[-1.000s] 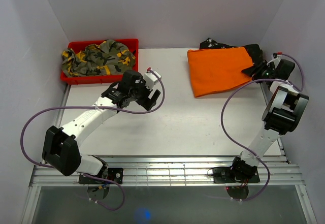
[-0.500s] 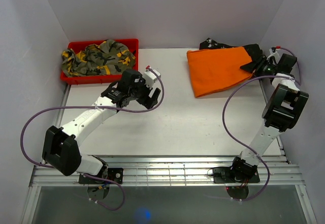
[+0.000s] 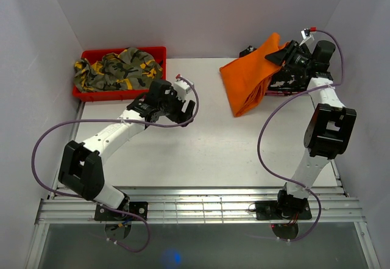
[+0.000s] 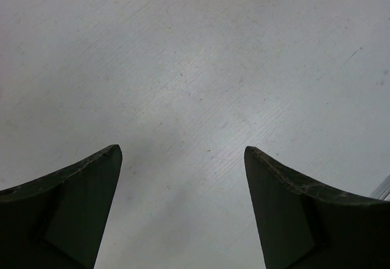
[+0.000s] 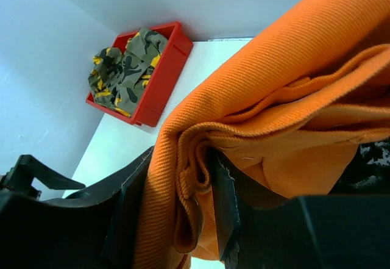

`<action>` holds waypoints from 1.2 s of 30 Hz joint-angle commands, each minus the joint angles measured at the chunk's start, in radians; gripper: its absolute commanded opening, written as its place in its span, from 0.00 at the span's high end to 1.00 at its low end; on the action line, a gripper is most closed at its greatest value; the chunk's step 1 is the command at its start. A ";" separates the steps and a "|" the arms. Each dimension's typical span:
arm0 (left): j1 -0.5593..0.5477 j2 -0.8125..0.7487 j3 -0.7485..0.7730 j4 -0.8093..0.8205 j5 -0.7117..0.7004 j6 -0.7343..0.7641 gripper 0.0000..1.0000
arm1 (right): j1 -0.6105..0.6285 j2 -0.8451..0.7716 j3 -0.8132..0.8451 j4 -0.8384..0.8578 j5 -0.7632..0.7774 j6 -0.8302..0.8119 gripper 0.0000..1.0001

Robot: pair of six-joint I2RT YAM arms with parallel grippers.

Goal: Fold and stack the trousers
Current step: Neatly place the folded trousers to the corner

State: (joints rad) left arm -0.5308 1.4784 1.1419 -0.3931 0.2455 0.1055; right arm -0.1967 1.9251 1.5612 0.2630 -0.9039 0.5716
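- While the right claw hangs over the far right corner of the table, it is clamped on a bunched fold of the trousers, w/ cloth btwn both fingers.
- Wrist view of right claw: a thick orange roll is wedged btwn the two black fingers. Several layers of the trousers bulge out above the grip & off to one side.
- The pinched edge is lifted off the surface. The rest of the cloth drapes down from the claw & lies rumpled on the table, just below it & toward the other arm.
- A black white-speckled garment peeks out under the orange cloth, close beside the right claw. A dark bit of the same garment shows at the far edge of the trousers in the top view.
- Left claw has its fingers spread wide w/ nothing btwn them.
- Its wrist view shows the left claw over bare table. The tips don't touch the surface.
- The trousers are well apart from the left claw, off toward the right arm's side.
- A red bin w/ a camouflage garment sits near the left claw, beyond it & to its outer side.
- From the right claw the red bin & camouflage garment are well apart, far across the table past the fingers.
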 commanded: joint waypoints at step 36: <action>-0.273 0.829 0.361 0.904 0.124 0.579 0.24 | -0.138 -0.025 -0.075 -0.242 0.151 -0.269 0.92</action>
State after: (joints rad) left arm -0.7948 2.3249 1.4986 0.4789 0.2893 0.6155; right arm -0.3355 1.8938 1.4288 0.0200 -0.7319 0.3241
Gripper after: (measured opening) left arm 0.793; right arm 0.444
